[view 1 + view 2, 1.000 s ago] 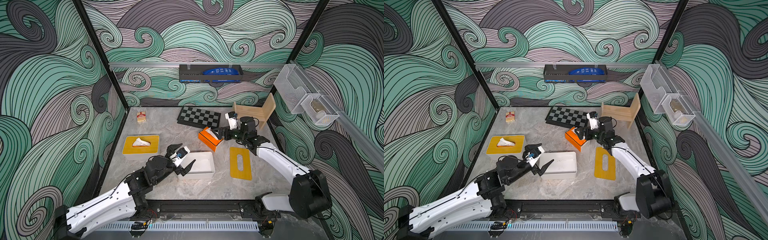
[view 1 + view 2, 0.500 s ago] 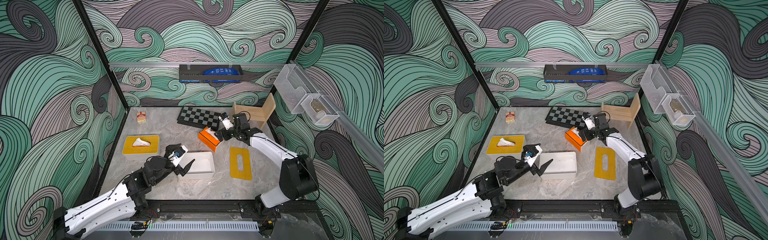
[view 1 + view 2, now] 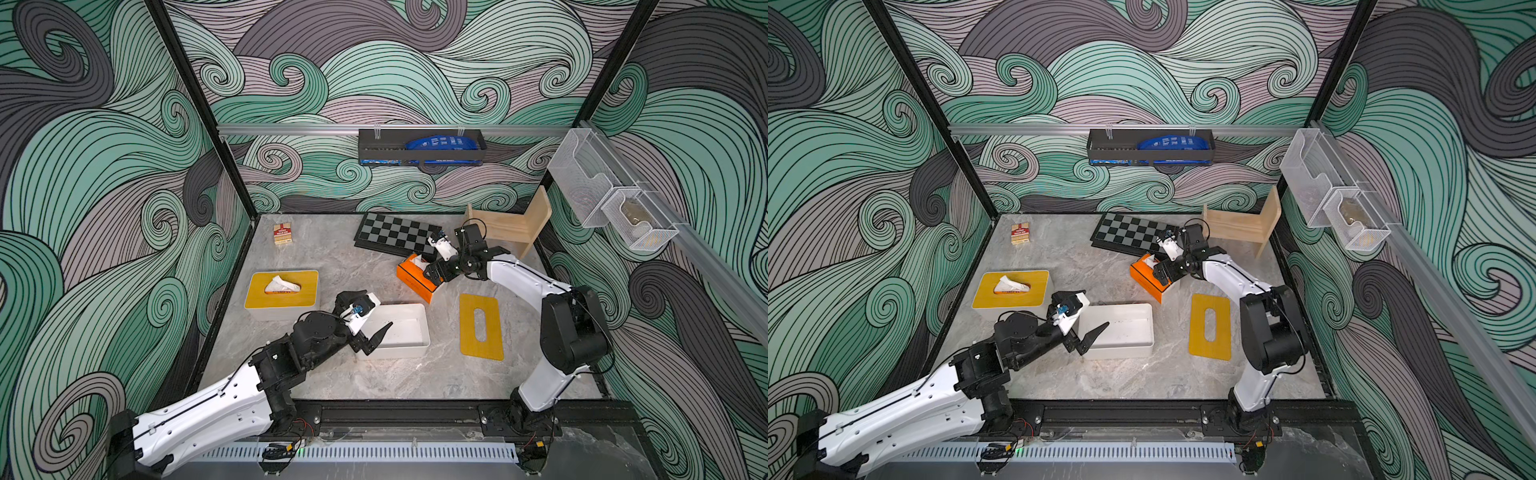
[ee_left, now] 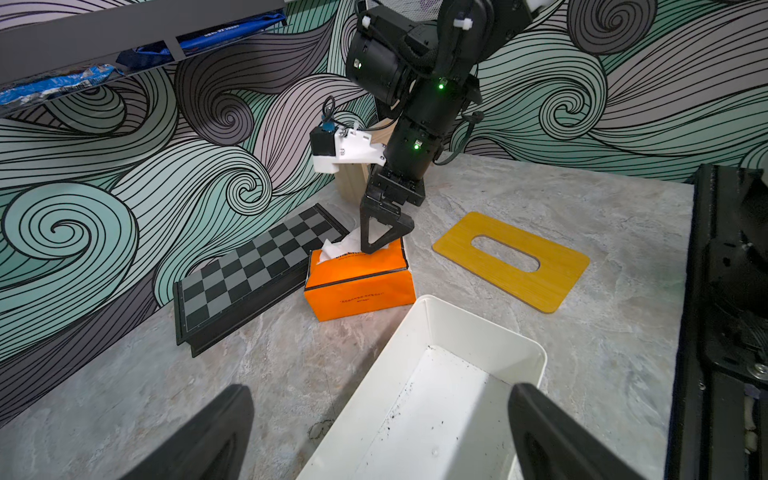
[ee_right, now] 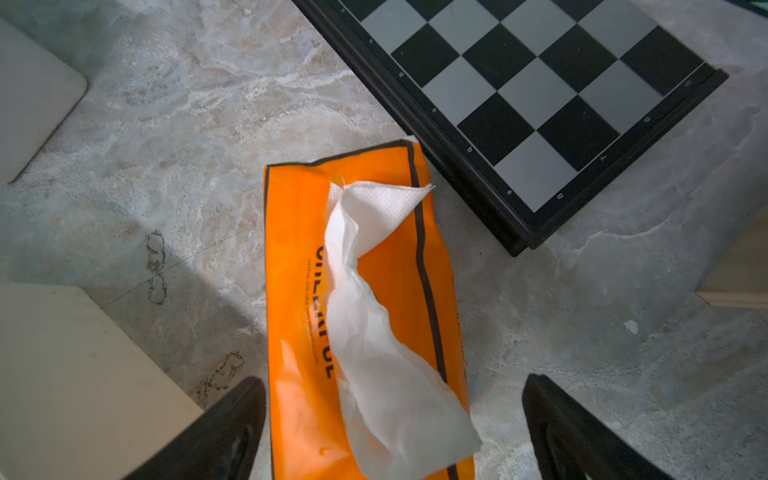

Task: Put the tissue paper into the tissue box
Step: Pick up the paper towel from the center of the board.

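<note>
Tabletop (image 5: pixel 582 332), tissue pack (image 5: pixel 299 291) between right jaws

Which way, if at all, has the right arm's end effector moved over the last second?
Yes. The right end effector has shifted away from the wooden stand, further over the orange tissue pack.

Orange tissue pack (image 3: pixel 411 281), white sheet (image 5: pixel 374 299) poking out, lies flat; white tissue box (image 3: pixel 403 351) nearby, lidless, upright.
</note>
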Robot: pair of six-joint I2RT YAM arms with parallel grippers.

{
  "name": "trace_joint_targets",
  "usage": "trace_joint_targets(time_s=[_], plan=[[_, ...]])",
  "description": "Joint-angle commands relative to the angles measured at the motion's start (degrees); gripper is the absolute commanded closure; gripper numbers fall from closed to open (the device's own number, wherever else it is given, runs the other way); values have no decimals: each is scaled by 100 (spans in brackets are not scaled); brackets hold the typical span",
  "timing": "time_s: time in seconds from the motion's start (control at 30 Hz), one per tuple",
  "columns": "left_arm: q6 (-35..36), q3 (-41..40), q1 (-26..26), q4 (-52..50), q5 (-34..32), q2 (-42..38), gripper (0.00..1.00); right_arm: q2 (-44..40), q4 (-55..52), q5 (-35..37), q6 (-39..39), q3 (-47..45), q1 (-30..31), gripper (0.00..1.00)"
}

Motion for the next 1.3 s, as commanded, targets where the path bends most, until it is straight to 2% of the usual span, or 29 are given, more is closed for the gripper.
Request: trace_joint_targets(time_s=[0.0,0.47,0.9,1.27], plan=[[-25,222,11,-91,92,26,1,173,-239,-192,-84,179,24,0],[-9,225,35,-136,70,55,1,541,-380,-565,-161,236,295,0],[-27,239,53,-151,103,84,1,743,-372,324,-233,291,764,0],[-44,246,70,-171,121,104,1,1190,-371,825,229,582,867,0]])
